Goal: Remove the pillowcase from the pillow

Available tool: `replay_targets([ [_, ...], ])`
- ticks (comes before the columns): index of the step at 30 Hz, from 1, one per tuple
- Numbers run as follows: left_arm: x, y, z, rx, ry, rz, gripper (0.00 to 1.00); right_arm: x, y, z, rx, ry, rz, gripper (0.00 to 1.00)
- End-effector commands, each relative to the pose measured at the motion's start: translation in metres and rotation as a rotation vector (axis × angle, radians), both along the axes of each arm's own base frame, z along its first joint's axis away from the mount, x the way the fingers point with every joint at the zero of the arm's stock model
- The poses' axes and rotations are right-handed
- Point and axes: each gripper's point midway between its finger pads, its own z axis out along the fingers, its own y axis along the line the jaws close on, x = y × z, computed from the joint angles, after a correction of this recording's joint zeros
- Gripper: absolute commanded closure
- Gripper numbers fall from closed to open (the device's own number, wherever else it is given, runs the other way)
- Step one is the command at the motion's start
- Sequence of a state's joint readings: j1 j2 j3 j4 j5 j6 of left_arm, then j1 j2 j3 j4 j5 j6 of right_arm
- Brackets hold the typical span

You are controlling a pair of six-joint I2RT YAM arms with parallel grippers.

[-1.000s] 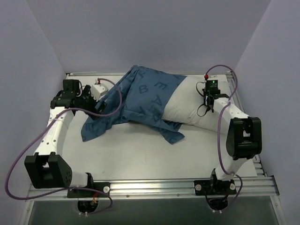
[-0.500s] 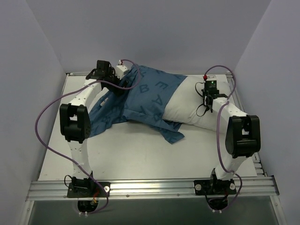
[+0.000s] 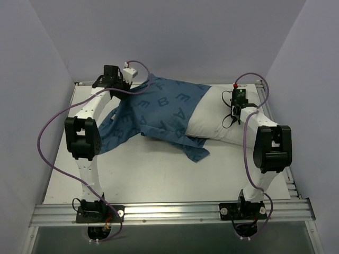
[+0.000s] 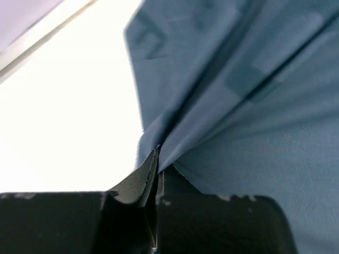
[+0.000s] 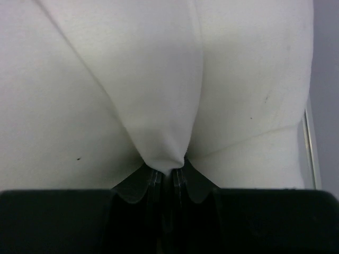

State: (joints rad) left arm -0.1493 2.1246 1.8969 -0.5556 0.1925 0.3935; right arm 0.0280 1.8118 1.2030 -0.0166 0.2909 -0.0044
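Left gripper (image 4: 157, 161): clenched on a fold of the soft blue letter-printed fabric pillowcase (image 3: 159, 108), left of the pillow's far edge. Pillowcase covers the left half of the plump white rectangular pillow (image 3: 217, 120), with slack trailing left of it on the white table (image 3: 159, 169). Right gripper (image 5: 168, 172): pinching the pillow's bare right end.

We count one blue letter-printed fabric pillowcase (image 3: 164, 107), one plump white rectangular pillow (image 3: 216, 117), and two black grippers: left gripper (image 4: 157, 165), right gripper (image 5: 167, 175).
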Motion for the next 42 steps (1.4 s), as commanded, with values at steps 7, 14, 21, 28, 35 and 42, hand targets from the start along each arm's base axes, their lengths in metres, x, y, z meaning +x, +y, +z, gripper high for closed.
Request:
replay_targets([
  [7,-0.005,0.214,0.219,0.071,-0.451,0.552,0.98,-0.122,-0.050,-0.120,-0.086,0.600,-0.181,1.00],
  [14,-0.066,0.270,0.350,0.121,-0.700,0.685,0.98,-0.128,-0.067,-0.115,-0.091,0.608,-0.224,1.00],
  [21,-0.130,0.305,0.445,0.135,-0.929,0.803,0.98,-0.130,-0.080,-0.113,-0.082,0.609,-0.259,1.00],
  [28,-0.173,0.279,0.499,0.099,-1.095,0.730,0.98,-0.130,-0.079,-0.113,-0.072,0.612,-0.258,1.00],
  [35,-0.203,0.281,0.536,0.080,-1.224,0.802,0.98,-0.131,-0.080,-0.114,-0.062,0.610,-0.264,1.00],
  [42,-0.204,0.262,0.539,0.039,-1.238,0.684,0.98,-0.127,-0.079,-0.114,-0.022,0.588,-0.268,1.00],
])
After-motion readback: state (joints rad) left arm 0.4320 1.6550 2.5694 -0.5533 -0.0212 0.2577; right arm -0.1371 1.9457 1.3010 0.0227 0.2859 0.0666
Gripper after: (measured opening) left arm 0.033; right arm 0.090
